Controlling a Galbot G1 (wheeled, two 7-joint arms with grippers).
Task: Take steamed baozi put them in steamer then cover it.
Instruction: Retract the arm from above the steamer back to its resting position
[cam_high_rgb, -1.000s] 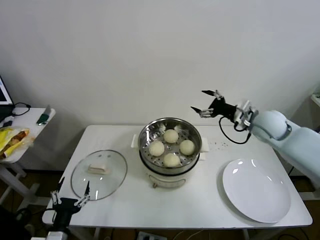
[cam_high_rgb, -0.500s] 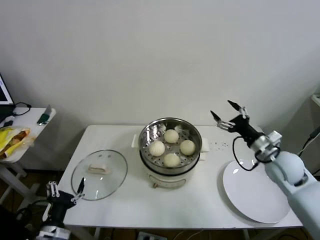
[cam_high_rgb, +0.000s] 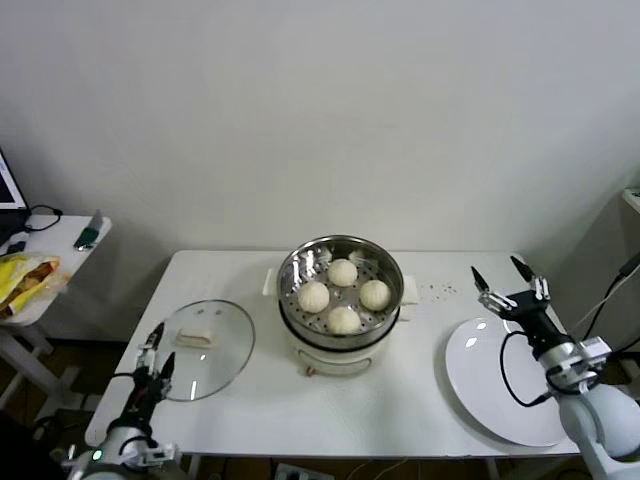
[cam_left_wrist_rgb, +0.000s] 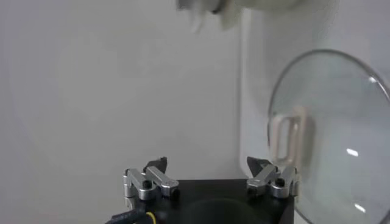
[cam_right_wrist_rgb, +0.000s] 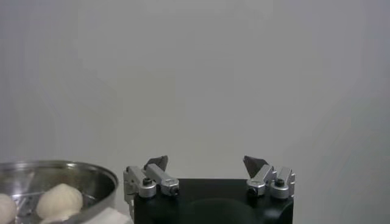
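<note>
At the table's left edge, the left gripper is held just beside the rim of the cover, fingers spread wide and empty; the cover lies flat on the table, handle up. Four steamed baozi are seated in the uncovered steamer at centre. Over the white plate at right, the right gripper is held spread wide, nothing gripped or touched.

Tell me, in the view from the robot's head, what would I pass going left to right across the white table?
Left gripper by the near left edge → glass cover lying flat → steamer holding four baozi → white plate, with the right gripper open above its far edge.
</note>
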